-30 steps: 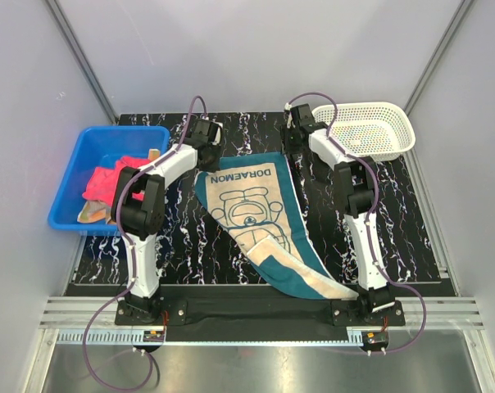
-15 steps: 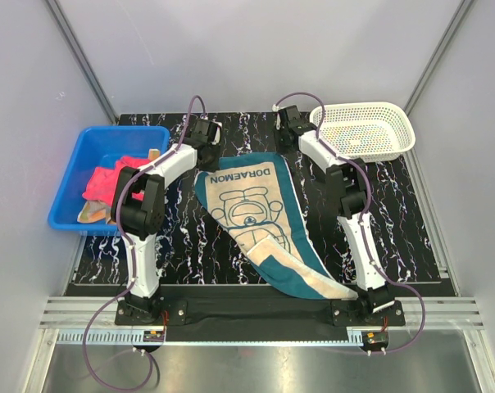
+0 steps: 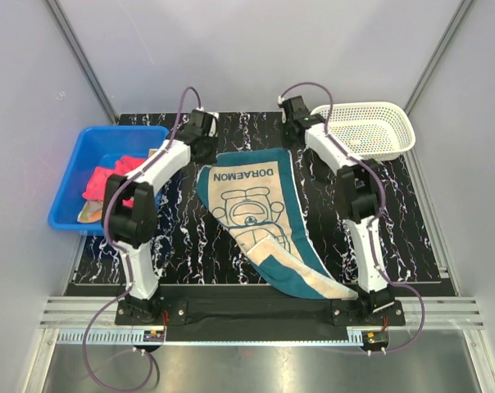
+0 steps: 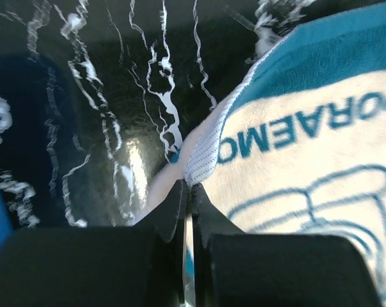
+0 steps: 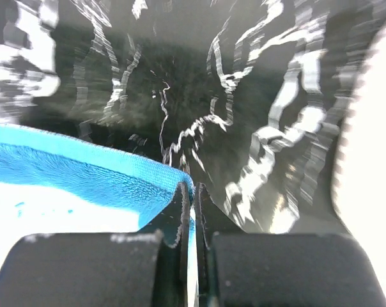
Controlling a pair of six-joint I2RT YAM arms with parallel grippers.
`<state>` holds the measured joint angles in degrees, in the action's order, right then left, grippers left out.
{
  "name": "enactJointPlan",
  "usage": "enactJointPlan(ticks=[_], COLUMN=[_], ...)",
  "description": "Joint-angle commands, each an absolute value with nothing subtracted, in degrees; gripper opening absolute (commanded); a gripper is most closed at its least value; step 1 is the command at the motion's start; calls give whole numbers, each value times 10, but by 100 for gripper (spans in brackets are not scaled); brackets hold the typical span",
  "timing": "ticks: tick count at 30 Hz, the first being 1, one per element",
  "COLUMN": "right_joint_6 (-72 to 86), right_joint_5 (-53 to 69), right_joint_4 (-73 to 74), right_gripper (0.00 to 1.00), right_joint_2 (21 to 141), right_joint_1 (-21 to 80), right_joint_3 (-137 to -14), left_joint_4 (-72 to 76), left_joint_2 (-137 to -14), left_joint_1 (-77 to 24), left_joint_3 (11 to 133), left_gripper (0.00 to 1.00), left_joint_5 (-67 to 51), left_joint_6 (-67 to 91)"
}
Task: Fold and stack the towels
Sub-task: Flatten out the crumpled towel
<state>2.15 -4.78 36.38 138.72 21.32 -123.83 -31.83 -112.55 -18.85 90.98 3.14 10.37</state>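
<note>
At 6 o'clock the left gripper (image 4: 188, 192) has its jaws pinched on the teal towel (image 4: 308, 147) — cloth spreading toward 3 o'clock over the marbled surface (image 4: 103, 96).

Teal towel (image 3: 252, 209) with beige cartoon panel, black white-veined mat (image 3: 190, 237), blue bin (image 3: 124, 131), white basket (image 3: 370, 135)

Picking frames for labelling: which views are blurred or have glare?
Right wrist: motion-blurred, veins of the mat smeared, the basket washed out white. Left wrist: sharper, teal towel lettering readable, a glare patch on the mat. Top external: sharp, evenly lit.
</note>
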Motion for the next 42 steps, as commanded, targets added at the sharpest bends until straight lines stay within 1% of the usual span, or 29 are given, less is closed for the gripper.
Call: enactJointPlan(ticks=[1, 7, 8, 9, 10, 12, 14, 17, 18, 19, 21, 22, 25, 29, 34, 39, 42], right_joint_6=[23, 4, 3, 3, 3, 5, 9, 16, 31, 40, 58, 65, 83, 100, 140, 173, 155], right_joint_5=[-92, -98, -96, -97, -98, -90, -71, -61, -52, -29, -1, 40, 96, 123, 171, 172, 140], right_joint_4=[379, 348, 332, 330, 333, 362, 388, 400, 398, 396, 381, 373, 338, 338, 313, 266, 269], right_gripper=[0, 0, 0, 0, 0, 0, 0, 0, 0, 0, 0, 0, 0, 0, 0, 0, 0], right_joint_2=[1178, 986, 966, 949, 922, 897, 849, 755, 728, 674, 620, 570, 492, 447, 425, 428, 465], right_joint_1=[219, 221, 221, 221, 221, 222, 235, 265, 270, 271, 271, 271, 270, 271, 270, 265, 263], right_joint_3=[-1240, -1208, -1203, -1204, -1208, -1222, -1217, -1163, -1123, -1102, -1038, -1016, -948, -933, -975, -1028, -1055], left_joint_4=[-337, -405, -425, -438, -452, -487, -497, -500, -501, -502, -498, -490, -462, -442, -430, -426, -452], left_joint_2=[-991, -888, -881, -875, -865, -839, -810, -746, -717, -702, -663, -651, -612, -592, -591, -591, -602], left_joint_1=[-186, -193, -194, -195, -201, -214, -242, -293, -310, -343, -368, -384, -395, -396, -396, -396, -396], left_joint_3=[968, 1066, 1084, 1136, 1159, 1207, 1209, 1180, 1171, 1152, 1130, 1121, 1086, 1083, 1133, 1187, 1208], left_gripper=[0, 0, 0, 0, 0, 0, 0, 0, 0, 0, 0, 0, 0, 0, 0, 0, 0], left_joint_5=[8, 5, 4, -11, -16, -32, -46, -94, -101, -103, -116, -133, -191, -256, -326, -328, -278], left_joint_6=[84, 45, 41, 41, 40, 40, 42, 52, 54, 58, 75, 83, 121, 169, 210, 235, 208])
